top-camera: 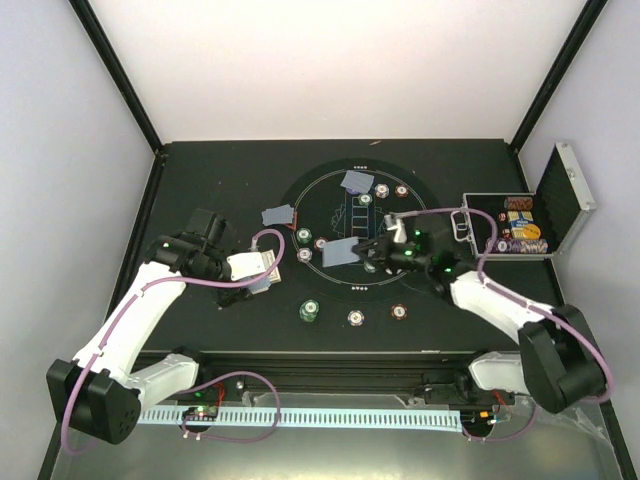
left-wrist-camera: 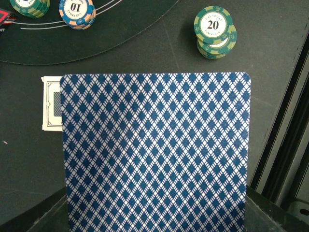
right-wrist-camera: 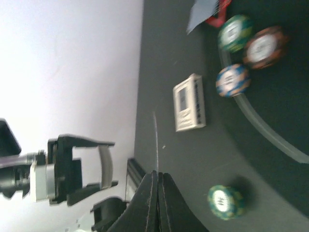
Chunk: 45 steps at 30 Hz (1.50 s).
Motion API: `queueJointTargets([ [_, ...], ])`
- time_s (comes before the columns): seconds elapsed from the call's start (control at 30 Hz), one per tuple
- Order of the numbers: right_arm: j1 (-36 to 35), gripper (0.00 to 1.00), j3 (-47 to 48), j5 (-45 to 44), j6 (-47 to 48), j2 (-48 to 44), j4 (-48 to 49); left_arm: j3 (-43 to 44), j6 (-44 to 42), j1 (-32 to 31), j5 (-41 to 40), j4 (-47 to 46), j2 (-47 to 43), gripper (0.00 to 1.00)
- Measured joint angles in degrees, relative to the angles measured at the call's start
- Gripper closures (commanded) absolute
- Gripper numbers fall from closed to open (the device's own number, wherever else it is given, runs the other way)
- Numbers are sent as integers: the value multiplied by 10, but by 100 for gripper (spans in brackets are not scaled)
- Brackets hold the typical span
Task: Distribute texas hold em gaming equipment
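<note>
While left end effector point(top-camera: 265, 278) pinches card point(left-wrist-camera: 154, 150), protruding

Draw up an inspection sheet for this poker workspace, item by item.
Surface: black table with round white-lined mat.
Job's things: cards and chips spread on the mat; green chip stack off it.
Clutter: white card box; open silver case holding chips.
Hands: left hand holding blue-backed card; right hand shut, apparently on a grey-blue card.
Cables: purple cables along both arms.
Surroundings: white walls, black frame posts.
</note>
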<state>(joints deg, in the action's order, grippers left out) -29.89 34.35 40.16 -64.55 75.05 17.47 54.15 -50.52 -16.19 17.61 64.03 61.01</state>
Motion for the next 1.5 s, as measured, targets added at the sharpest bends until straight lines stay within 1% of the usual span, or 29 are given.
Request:
queueJointTargets([
  [0.13,106,99,-13,-7,72,-49,-107,0,0,0,0,0,0,99],
  [0.27,185,99,-31,-15,134,-55,-176,0,0,0,0,0,0,98],
  [0.37,221,99,-49,-19,164,-38,-204,0,0,0,0,0,0,99],
  [0.57,232,98,-57,-16,189,33,-207,0,0,0,0,1,0,98],
  [0.6,233,95,-57,-16,193,43,-205,0,0,0,0,1,0,99],
  [0.67,233,83,-57,-17,198,57,-204,0,0,0,0,1,0,98],
  [0.8,233,66,-53,-43,218,59,-224,0,0,0,0,1,0,98],
  [0.9,234,59,-50,-77,232,37,-261,0,0,0,0,1,0,98],
  [1.0,235,49,-40,-109,240,-2,-301,0,0,0,0,2,0,99],
  [1.1,219,40,-21,-132,237,-39,-330,0,0,0,1,2,0,98],
  [1.17,187,35,-3,-140,228,-56,-337,0,0,0,3,2,0,98],
  [1.23,139,30,15,-139,210,-63,-331,0,0,0,4,2,0,99],
  [1.33,41,24,49,-126,178,-50,-301,1,0,0,5,2,0,99],
  [1.37,5,23,63,-116,165,-38,-283,1,0,0,6,3,0,98],
  [1.5,-93,22,108,-82,116,25,-202,1,-1,0,6,4,0,98],
])
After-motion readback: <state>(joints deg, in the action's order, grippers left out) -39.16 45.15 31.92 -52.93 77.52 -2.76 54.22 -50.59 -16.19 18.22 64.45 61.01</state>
